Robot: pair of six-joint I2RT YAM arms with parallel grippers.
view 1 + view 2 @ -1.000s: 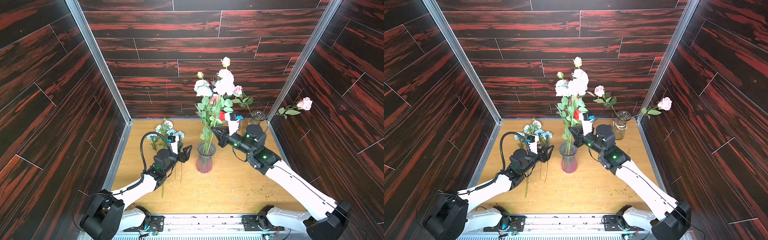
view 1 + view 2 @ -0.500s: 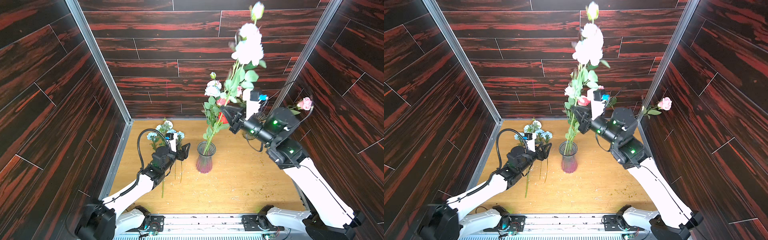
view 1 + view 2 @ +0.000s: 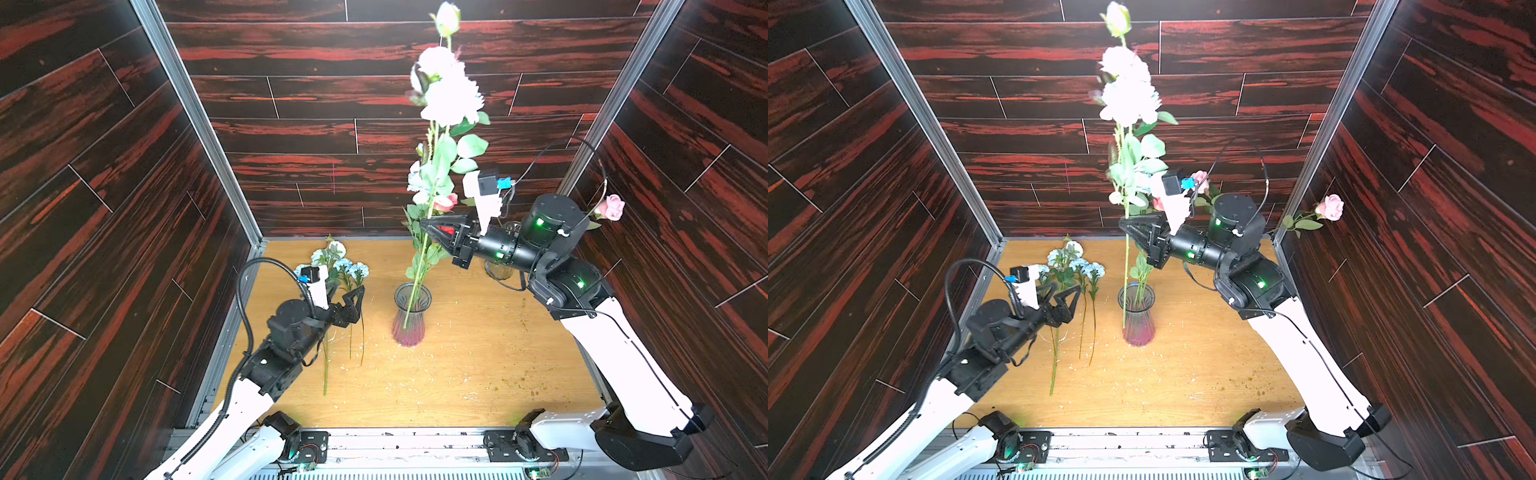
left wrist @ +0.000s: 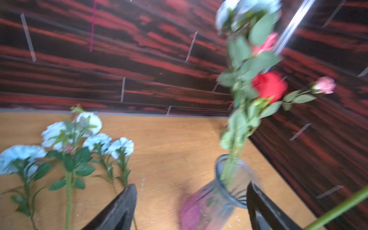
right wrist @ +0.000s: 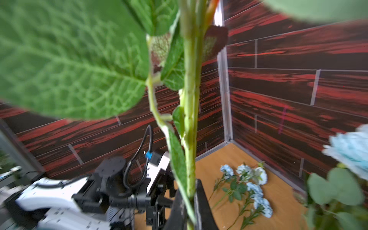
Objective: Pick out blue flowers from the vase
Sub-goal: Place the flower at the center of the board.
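Watching both top views, I saw that the right tool had carried the tall stem a long way up within the last second. Its pale ruffled blooms, which had sat only just above the other heads, now stood near the top of the picture, while the foot of the stalk hung clear of the vase. That tool's own camera showed its jaws clamped together on the green stalk, so I judged the grip sound and the pull finished; the end was already clear of the rim. The left tool had meanwhile spread its jaws wide apart and gripped nothing, and its camera showed the vase just ahead of them. The blue flowers already picked lay flat on the desk, to the left of the vase and apart from it. The red rose and a second pale bloom had stayed in the vase, so I reckoned at least one more blue stem was left after this one.
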